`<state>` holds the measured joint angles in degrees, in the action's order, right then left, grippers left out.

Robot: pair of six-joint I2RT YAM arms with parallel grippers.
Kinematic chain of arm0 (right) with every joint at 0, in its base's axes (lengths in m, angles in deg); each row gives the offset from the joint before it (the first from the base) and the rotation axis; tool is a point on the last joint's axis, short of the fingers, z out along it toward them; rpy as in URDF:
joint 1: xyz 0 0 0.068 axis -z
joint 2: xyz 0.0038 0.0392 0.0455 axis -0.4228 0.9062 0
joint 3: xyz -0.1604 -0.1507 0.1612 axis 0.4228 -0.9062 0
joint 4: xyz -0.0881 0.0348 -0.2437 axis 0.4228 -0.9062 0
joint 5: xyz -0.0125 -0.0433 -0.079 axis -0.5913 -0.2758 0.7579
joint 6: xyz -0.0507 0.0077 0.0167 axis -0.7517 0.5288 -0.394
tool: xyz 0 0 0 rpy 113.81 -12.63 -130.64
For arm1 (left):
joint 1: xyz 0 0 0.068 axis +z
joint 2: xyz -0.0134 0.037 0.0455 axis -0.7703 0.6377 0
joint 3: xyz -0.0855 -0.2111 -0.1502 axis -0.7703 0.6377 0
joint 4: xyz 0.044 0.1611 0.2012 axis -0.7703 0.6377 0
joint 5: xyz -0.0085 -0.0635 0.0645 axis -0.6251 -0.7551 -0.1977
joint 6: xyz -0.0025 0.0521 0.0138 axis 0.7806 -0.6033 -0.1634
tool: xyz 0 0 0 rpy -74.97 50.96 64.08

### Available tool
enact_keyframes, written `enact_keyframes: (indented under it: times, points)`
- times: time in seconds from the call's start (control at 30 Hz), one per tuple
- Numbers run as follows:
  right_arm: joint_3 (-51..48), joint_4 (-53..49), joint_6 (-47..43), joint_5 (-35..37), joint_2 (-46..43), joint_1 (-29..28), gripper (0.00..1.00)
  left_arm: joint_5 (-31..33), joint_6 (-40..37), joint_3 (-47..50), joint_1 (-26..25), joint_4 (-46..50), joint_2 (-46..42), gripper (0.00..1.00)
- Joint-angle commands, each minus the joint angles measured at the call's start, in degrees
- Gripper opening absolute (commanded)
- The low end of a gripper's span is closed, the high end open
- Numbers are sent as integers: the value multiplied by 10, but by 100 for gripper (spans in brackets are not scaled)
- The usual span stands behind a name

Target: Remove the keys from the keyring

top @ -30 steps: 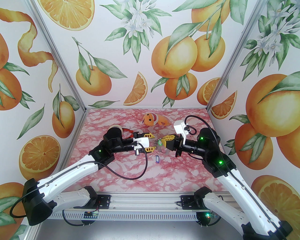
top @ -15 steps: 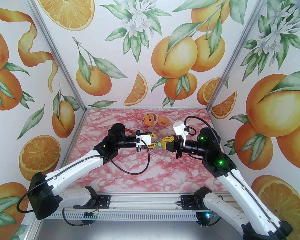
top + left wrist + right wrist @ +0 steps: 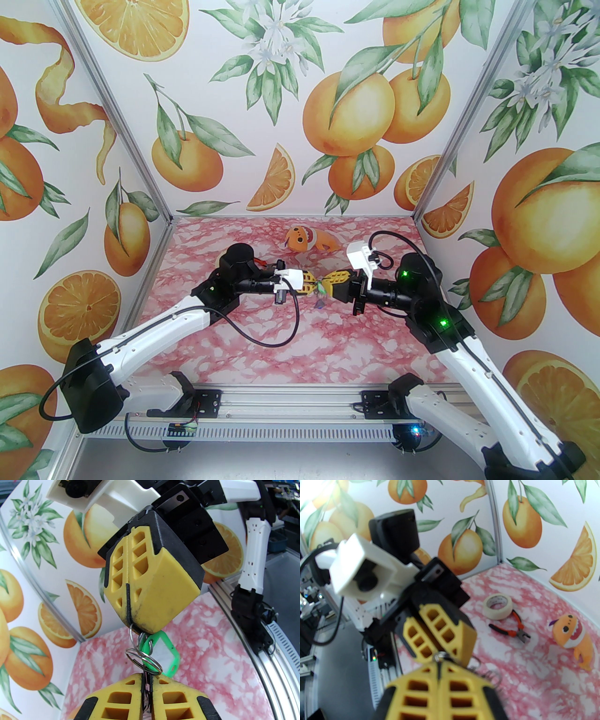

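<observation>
My right gripper (image 3: 327, 282) is shut on the keyring, of which a thin wire loop (image 3: 130, 630) pokes out from between its yellow fingers. Small metal split rings (image 3: 143, 658) hang from that loop, with the green key (image 3: 165, 653) beside them. My left gripper (image 3: 310, 283) nearly meets the right one tip to tip and is shut on the lower end of the split rings (image 3: 147, 675). A small bluish piece (image 3: 319, 304), perhaps the blue key, hangs just below the fingertips. In the right wrist view my right gripper (image 3: 439, 667) nearly touches the left fingers (image 3: 440, 630).
A roll of beige tape (image 3: 498, 606) and red-handled pliers (image 3: 511, 630) lie at the back left of the pink marbled table (image 3: 300, 337). An orange plush fish (image 3: 307, 239) lies at the back middle. Patterned walls close in three sides.
My left gripper moved right to the right gripper's tips and shut on the hanging rings. The blue key, which dangled lower a second ago, now sits higher and mostly hidden.
</observation>
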<state>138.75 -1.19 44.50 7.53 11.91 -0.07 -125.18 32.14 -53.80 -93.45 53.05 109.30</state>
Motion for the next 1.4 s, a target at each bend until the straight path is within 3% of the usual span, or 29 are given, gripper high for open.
enact_keyframes:
  times: [0.0, 0.67, 1.03, 1.37]
  points:
    - [22, -17, -29, 30, -2, -3, 0, -3, 33, -11, 1, -16, -16, 7]
    - [7, -5, -125, 248, -58, -104, 0, 75, 242, -38, -39, 20, -35, 0]
    - [6, -27, -176, 282, -61, -142, 0, 118, 344, -39, -41, 15, -37, 0]
    - [-16, -6, -249, 396, -73, -193, 0, 109, 422, -47, -46, -4, -33, 0]
